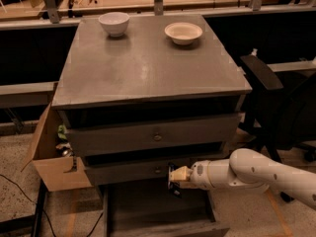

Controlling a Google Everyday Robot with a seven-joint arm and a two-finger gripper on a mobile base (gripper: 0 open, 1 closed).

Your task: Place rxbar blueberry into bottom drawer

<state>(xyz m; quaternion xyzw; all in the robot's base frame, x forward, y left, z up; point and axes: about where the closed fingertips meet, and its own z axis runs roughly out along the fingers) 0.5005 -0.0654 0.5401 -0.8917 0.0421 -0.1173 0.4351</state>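
With the pincer [178,176] pinching the dark-wrapped flat rxbar blueberry [174,186] above the open grey bottom drawer [148,210], lower it well inside the dark tray before releasing.

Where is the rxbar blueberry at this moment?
Low centre of the camera view: the rxbar blueberry is held in the end effector, in front of the middle drawer and just above the open bottom drawer.

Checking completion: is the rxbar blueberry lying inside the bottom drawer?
No, the gripper holds the rxbar blueberry over the open bottom drawer.
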